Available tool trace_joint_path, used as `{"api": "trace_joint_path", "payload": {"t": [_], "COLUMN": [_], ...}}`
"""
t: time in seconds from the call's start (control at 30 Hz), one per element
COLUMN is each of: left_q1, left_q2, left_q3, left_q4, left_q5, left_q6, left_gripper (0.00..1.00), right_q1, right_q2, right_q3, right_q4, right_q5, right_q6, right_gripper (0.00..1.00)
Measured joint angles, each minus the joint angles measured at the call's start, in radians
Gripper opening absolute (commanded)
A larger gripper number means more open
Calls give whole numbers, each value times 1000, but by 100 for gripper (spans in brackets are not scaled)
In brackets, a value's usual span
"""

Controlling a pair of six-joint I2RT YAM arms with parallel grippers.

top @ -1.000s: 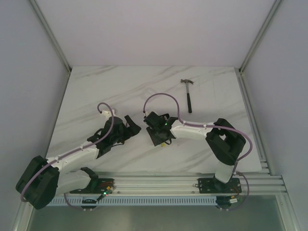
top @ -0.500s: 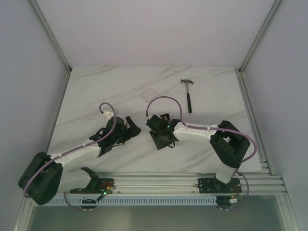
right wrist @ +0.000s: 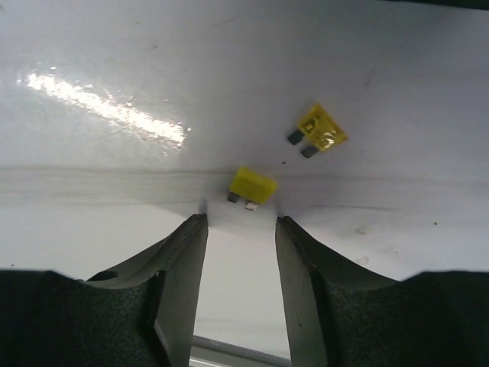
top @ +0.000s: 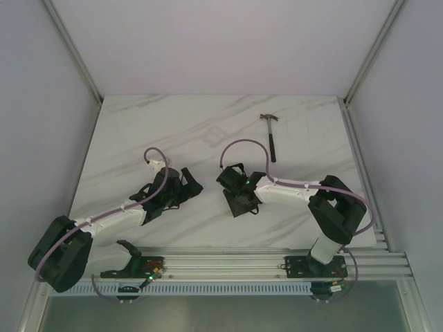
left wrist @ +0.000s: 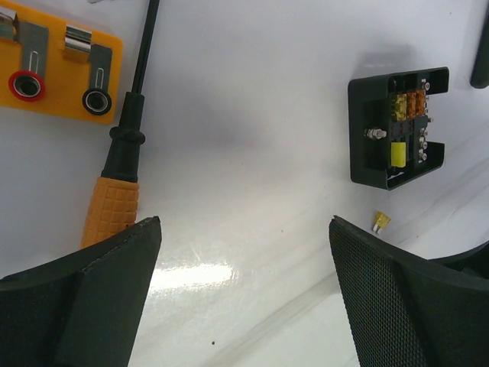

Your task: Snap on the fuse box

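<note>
- The left arm [top: 111, 221] is reaching from the lower left of the top view up toward the centre, its wrist tipping down over the marble tabletop [top: 138, 124].
- The left jaws are standing wide apart and holding nothing. Their mesh-faced fingers [left wrist: 84, 298] are filling the two lower corners of the left wrist view.
- The right arm [top: 287, 194] is stretching from the lower right leftward to the centre, its wrist hanging low over the tabletop.
- The right jaws are sitting a narrow gap apart with nothing between them, their tips pointing at a small yellow fuse [right wrist: 253, 186] lying just beyond them.
- A second yellow fuse [right wrist: 319, 130] is lying near it, toward the upper right.
- The fuse box [left wrist: 397, 126] is resting at the upper right of the left wrist view, with yellow and orange fuses showing inside.
- A loose fuse [left wrist: 381, 222] is lying just below the box.
- A screwdriver [left wrist: 114, 199] with an orange and black handle is lying at the left, beside an orange block [left wrist: 53, 65] with red and black sockets.
- A hammer [top: 271, 135] is lying at the upper right, its handle end close to the right arm.
</note>
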Motion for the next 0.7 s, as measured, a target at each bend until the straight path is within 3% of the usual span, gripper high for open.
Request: {"api": "trace_joint_path", "payload": {"t": [0.23,0.7], "left_q1": [0,0], "left_q2": [5,10], "left_q3": [0,0], "left_q4": [0,1], "left_q5": [0,1], "left_q6": [5,6], "left_gripper": [100,100], "right_q1": [-8,-16], "right_q2": [-5,19], "right_q3": [2,101], "right_q4": [-29,-53], "right_q5": [35,109], "right_q6": [28,195], "right_gripper": [52,49]}}
